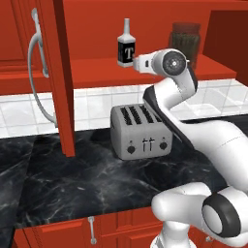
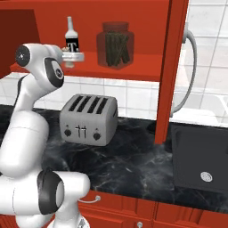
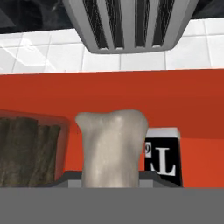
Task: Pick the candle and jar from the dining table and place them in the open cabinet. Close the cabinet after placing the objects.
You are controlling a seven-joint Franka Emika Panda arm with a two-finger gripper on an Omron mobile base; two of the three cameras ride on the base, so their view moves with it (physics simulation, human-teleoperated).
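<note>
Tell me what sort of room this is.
A kitchen, by the look of it: a toaster on a black marble counter, white wall tiles, red cabinets, and a sink.

Even, bright rendered light falls across all views, with no visible lamp. The black marble tabletop [image 1: 97, 179] shows soft pale sheen rather than hard glare, and the toaster [image 1: 141, 131] casts only a faint shadow at its base. The white tiles behind the toaster look slightly washed out. Edges are soft and a little pixelated throughout. In the hand view the pale candle [image 3: 111, 148] is close and smeared, without crisp texture.
</note>
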